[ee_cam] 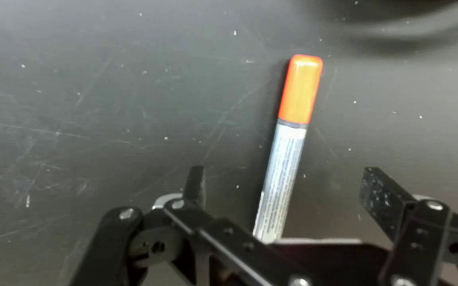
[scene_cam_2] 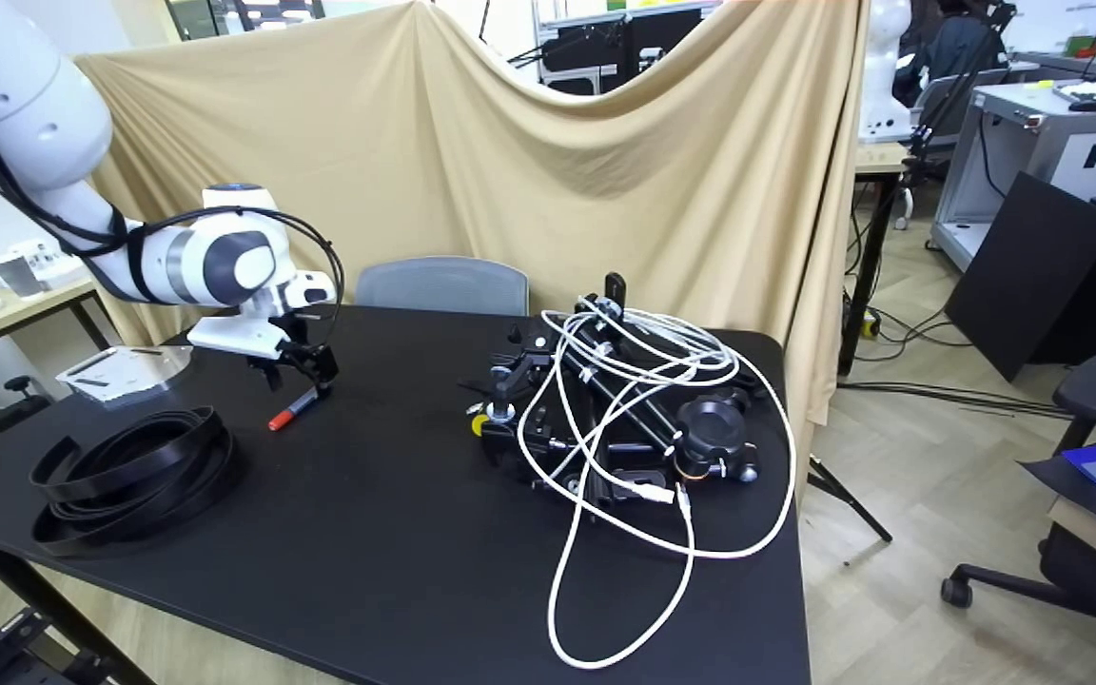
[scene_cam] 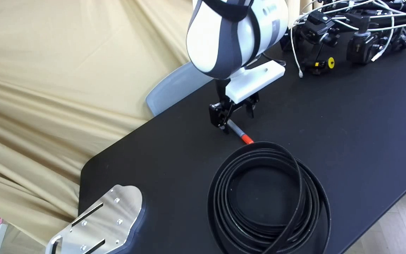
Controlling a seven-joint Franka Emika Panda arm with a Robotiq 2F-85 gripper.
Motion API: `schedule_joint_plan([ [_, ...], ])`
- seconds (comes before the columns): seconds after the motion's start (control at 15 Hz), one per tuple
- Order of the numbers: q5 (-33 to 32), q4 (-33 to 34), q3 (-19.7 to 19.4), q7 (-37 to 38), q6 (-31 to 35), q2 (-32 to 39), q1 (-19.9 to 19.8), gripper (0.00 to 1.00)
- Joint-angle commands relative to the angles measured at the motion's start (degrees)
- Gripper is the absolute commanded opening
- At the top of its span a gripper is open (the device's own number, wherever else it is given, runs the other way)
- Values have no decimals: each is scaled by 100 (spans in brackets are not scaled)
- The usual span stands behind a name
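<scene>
A marker pen with an orange-red cap and a pale printed barrel lies flat on the black table. My gripper is open over its barrel end, one finger on each side. Gaps show between the barrel and both fingers in the wrist view. The pen's rear end is hidden there behind the gripper's linkage. In both exterior views the gripper hangs low over the table by the marker. The cap points towards a coil of black strap.
The coiled black strap lies close beyond the cap. A slotted metal plate sits near a table corner. Black clamps and stands tangled with white cables occupy another part of the table. A grey chair and beige curtain border it.
</scene>
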Motion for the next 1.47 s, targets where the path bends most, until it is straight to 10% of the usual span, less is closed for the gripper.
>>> schedule_joint_plan([
  [0.0,-206,707,-80,99,-330,429,191,75],
  [0.8,-290,1216,-203,210,-650,690,317,2],
  [1.4,-602,335,-626,653,-395,-361,397,5],
])
